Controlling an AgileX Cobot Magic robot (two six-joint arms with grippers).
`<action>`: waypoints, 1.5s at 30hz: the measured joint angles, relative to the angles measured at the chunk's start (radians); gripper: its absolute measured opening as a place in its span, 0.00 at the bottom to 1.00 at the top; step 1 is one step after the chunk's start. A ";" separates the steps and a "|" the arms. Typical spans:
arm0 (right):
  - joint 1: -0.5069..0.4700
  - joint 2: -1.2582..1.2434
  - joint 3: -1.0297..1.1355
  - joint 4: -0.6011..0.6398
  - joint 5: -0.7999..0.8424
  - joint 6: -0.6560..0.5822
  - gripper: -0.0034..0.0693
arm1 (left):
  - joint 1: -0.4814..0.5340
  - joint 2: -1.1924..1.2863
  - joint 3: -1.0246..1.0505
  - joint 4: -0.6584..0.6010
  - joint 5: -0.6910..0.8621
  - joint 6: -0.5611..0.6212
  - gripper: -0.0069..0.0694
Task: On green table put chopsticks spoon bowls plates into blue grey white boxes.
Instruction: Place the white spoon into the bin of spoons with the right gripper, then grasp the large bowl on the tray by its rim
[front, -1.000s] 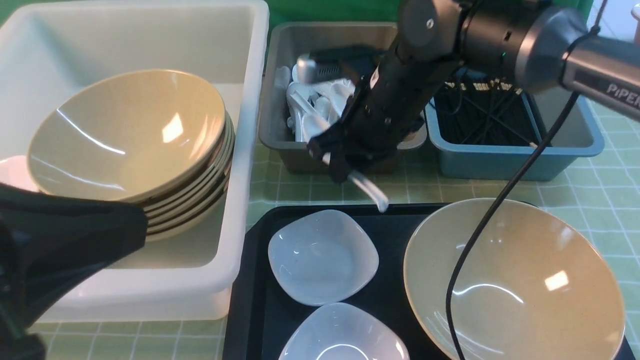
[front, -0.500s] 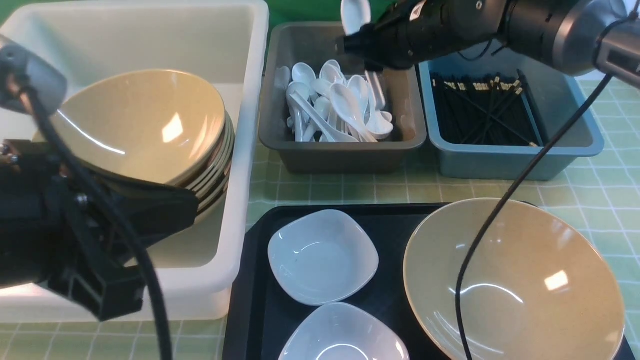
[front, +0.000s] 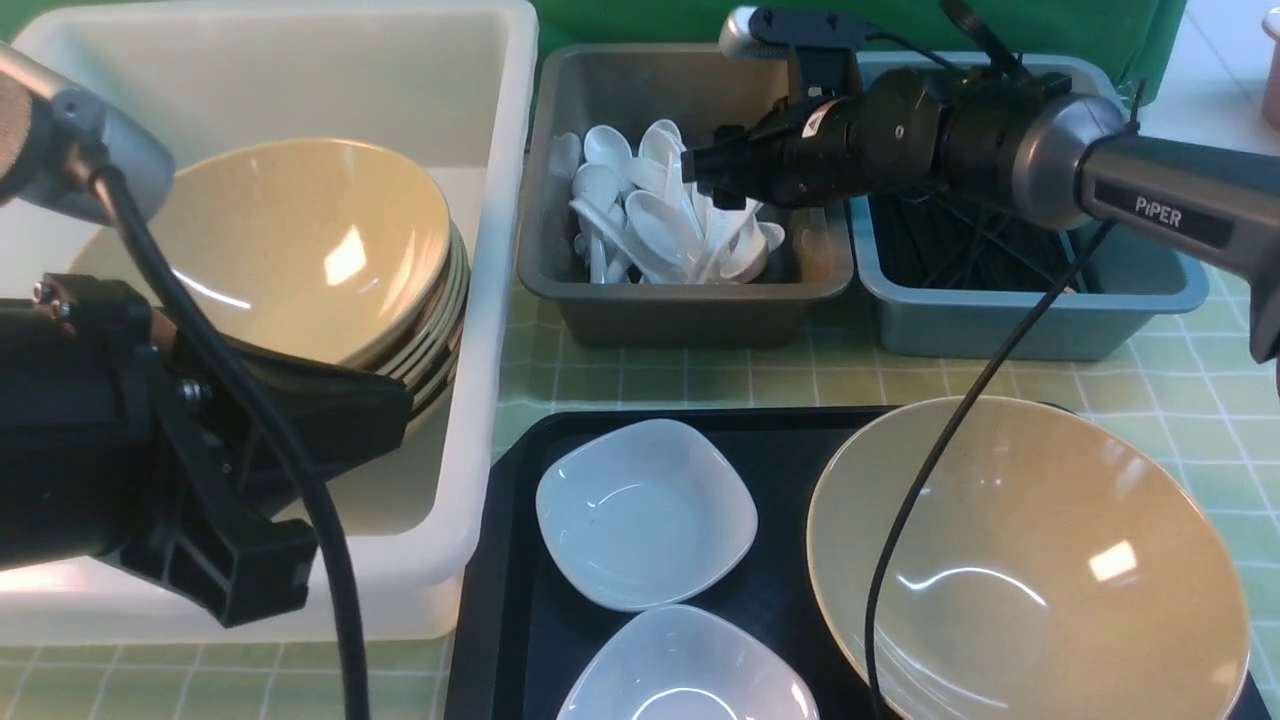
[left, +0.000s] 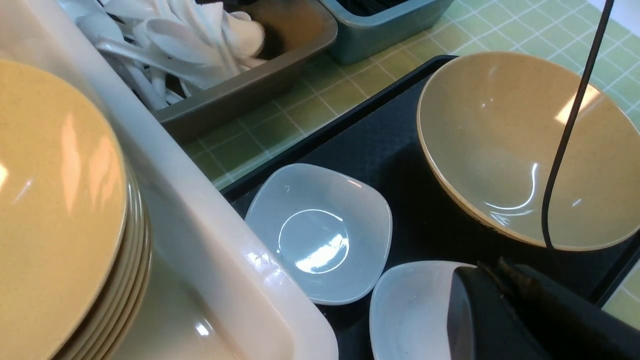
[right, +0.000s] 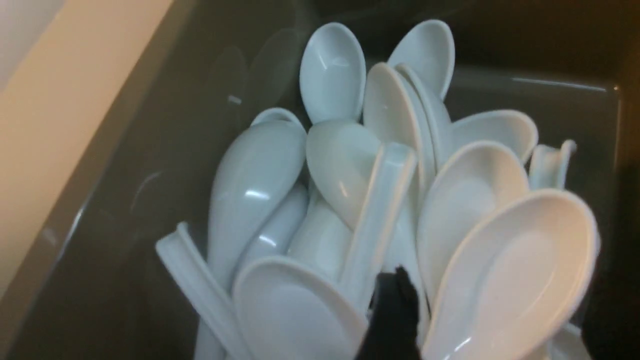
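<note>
My right gripper (front: 706, 176) hangs open over the grey box (front: 690, 310). Its fingers (right: 395, 310) stand wide apart beside a white spoon (right: 505, 280) that lies on the pile of spoons (front: 660, 220). Black chopsticks (front: 960, 240) fill the blue box (front: 1000, 320). Several tan bowls (front: 260, 260) are stacked in the white box (front: 500, 300). Another bowl (front: 1030, 560) and two white plates (front: 645, 510) (front: 690, 670) sit on the black tray (front: 790, 460). My left gripper (left: 495, 267) is shut and empty over the white box.
The green table (front: 700, 380) shows between the boxes and the tray. My right arm's black cable (front: 940, 460) hangs across the tray's bowl. The bulk of the left arm (front: 120, 470) covers the white box's near corner.
The right arm carried a spoon from the tray's far edge up over the grey box, lowered, and opened; the spoon now lies with the pile. The left arm shifted right.
</note>
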 joint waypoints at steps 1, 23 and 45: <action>0.000 -0.001 0.000 0.000 0.005 0.000 0.75 | 0.000 0.000 0.000 0.000 0.000 0.000 0.09; -0.056 -0.664 0.151 -0.023 0.919 -0.434 0.42 | 0.000 0.041 0.000 -0.004 -0.152 0.000 0.09; -0.056 -1.437 0.689 0.093 0.948 -0.584 0.08 | -0.120 0.711 -0.295 -0.214 -0.092 0.061 0.26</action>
